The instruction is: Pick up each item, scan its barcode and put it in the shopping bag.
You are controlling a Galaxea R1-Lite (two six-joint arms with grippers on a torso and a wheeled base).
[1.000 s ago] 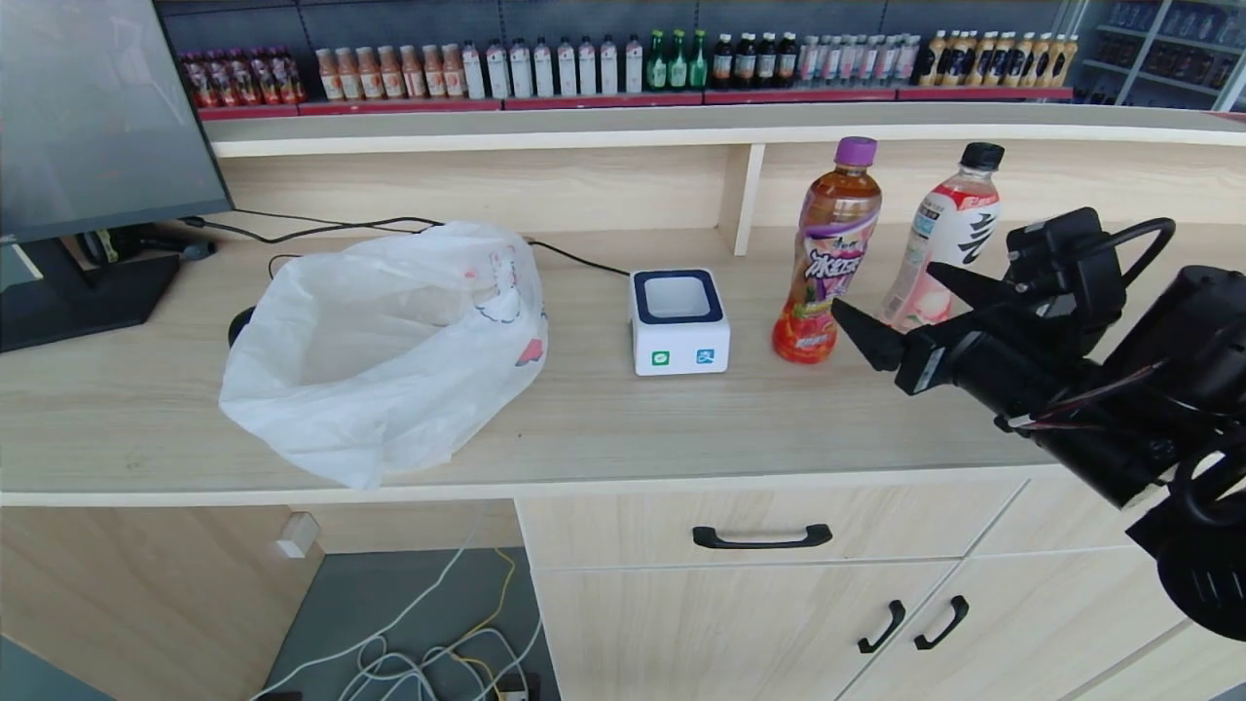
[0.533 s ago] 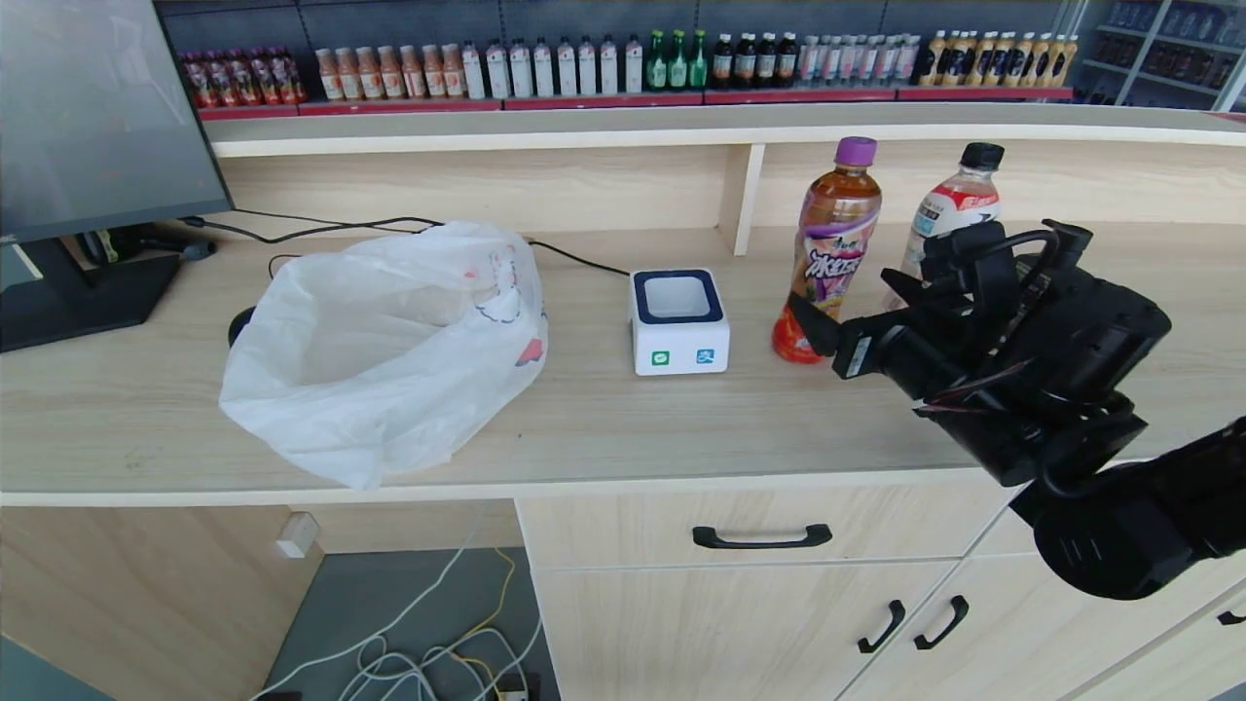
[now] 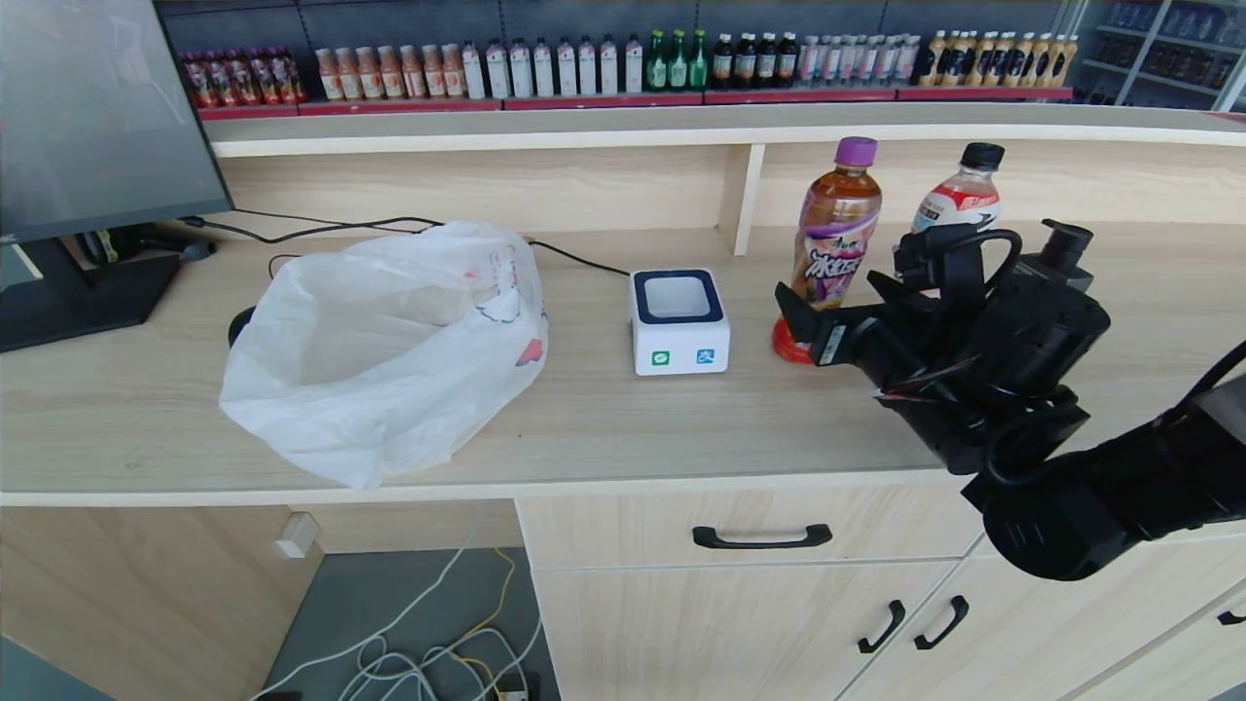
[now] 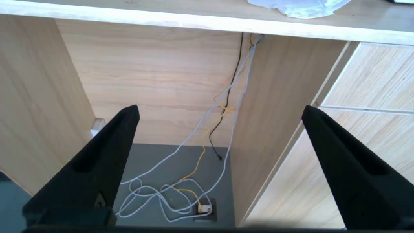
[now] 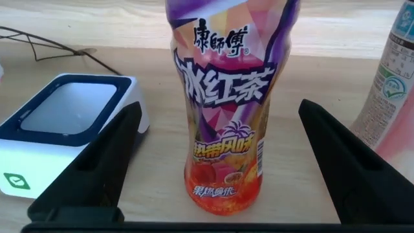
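Right now the right gripper (image 3: 827, 292) is at the purple-capped tea bottle (image 3: 835, 229), spread wide and holding nothing. In the right wrist view its two black fingers (image 5: 97, 175) flank the bottle's lower half with a clear gap on either side. The bottle stands upright on the wooden counter (image 3: 623, 419), just beside the white scanner (image 3: 677, 319), which has its dark-rimmed window facing up. A second bottle with a black cap (image 3: 959, 200) stands upright close behind the right arm, partly hidden by it.

The white shopping bag (image 3: 389, 341) lies slumped on the counter on the scanner's other side, well apart from both bottles, mouth open upward. A dark monitor (image 3: 88, 107) sits at the counter's far left end.

The left gripper (image 4: 220, 110) hangs below counter level — wide open and empty — facing loose cables (image 4: 174, 194) on the floor.
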